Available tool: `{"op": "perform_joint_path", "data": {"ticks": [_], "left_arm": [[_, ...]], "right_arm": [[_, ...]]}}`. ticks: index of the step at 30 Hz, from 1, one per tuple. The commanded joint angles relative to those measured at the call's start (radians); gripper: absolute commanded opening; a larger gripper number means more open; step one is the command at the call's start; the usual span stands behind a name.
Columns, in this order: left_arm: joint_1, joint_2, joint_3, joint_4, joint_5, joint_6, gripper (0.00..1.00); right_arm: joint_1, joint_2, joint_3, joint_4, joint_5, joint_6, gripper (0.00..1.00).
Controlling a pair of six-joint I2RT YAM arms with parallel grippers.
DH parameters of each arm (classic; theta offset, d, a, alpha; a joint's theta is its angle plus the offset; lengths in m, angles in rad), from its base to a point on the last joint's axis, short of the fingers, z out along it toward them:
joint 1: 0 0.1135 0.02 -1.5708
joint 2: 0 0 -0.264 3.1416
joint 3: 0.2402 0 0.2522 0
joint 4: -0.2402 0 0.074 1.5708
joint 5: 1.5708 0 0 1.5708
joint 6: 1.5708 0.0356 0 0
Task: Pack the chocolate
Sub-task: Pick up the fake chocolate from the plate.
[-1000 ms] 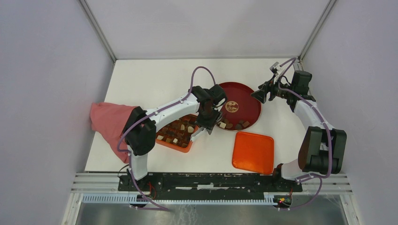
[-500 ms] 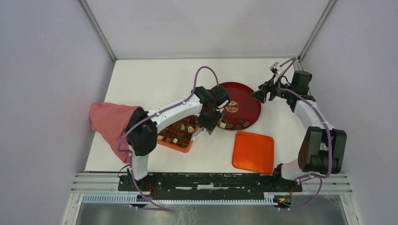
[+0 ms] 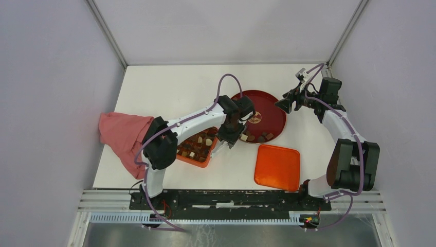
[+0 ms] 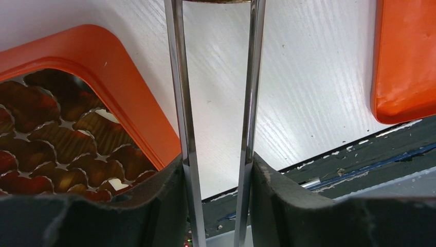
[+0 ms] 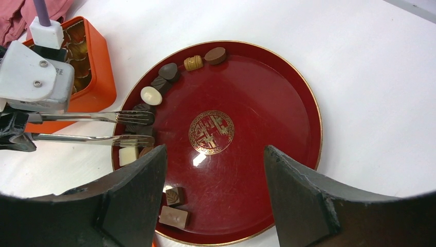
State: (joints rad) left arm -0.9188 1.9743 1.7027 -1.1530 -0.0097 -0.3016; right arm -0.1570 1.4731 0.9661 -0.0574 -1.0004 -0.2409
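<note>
Over the red plate [image 5: 288,103], the left gripper [image 5: 36,136] is holding tongs [image 5: 92,127] around a dark chocolate [image 5: 139,128]. Beside the plate's right rim, the right gripper [image 3: 288,103] is hovering with jaws apart, holding nothing.

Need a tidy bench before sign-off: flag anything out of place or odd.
A pink cloth lies crumpled, hanging over the table's left edge. The orange lid lies apart from the box. Nothing looks spilled or damaged.

We see a lab test cell: a white table [image 3: 169,87] boxed in by plain grey panels [image 3: 46,103], with an aluminium rail [image 3: 231,198] along its near edge.
</note>
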Motion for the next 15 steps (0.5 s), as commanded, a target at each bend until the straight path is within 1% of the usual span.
{"op": "perform_joint_path", "data": {"ticks": [1,9,15], "left_arm": [[-0.007,0.001,0.055,-0.027,-0.034,0.033,0.48],[-0.008,-0.031,0.052,-0.039,-0.051,0.025,0.48],[-0.007,-0.011,0.058,-0.033,-0.036,0.029,0.48]], "right_arm": [[0.005,-0.008,-0.001,0.034,-0.033,-0.013,0.74],[0.005,-0.008,0.000,0.034,-0.035,-0.012,0.74],[0.006,-0.010,0.000,0.035,-0.037,-0.012,0.74]]}}
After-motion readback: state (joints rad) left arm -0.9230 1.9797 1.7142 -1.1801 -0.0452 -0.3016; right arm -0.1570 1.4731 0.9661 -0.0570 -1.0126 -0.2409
